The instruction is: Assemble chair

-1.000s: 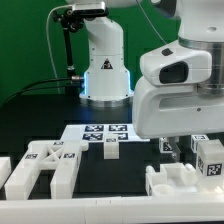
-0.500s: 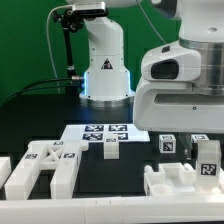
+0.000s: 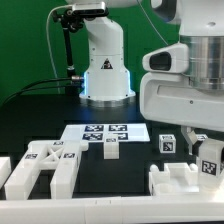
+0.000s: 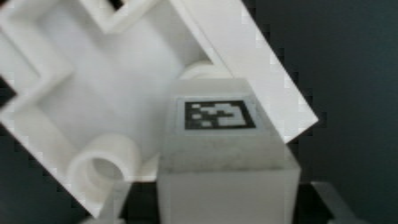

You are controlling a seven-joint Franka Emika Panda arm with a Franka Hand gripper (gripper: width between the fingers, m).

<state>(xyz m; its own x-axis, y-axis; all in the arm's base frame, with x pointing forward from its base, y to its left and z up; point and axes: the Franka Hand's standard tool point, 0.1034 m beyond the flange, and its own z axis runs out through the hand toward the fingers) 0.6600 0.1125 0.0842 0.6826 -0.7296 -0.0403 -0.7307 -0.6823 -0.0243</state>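
Near left, the H-frame [image 3: 40, 168] lies loose; near right, a panel [image 3: 185, 182]. Just above it a tagged block [image 3: 210, 160] sits between the claw's [image 4: 217, 205] jaws, and they're clenched on it. Farther back are a cube [image 3: 112, 150] and the marker board [image 3: 100, 131]. Most parts look unjoined, so the chair is barely begun.

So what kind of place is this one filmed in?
Most likely a robotics lab bench. A robot arm stands on a black table, with a marker board and tagged white chair parts laid out in front of it and a green backdrop behind.
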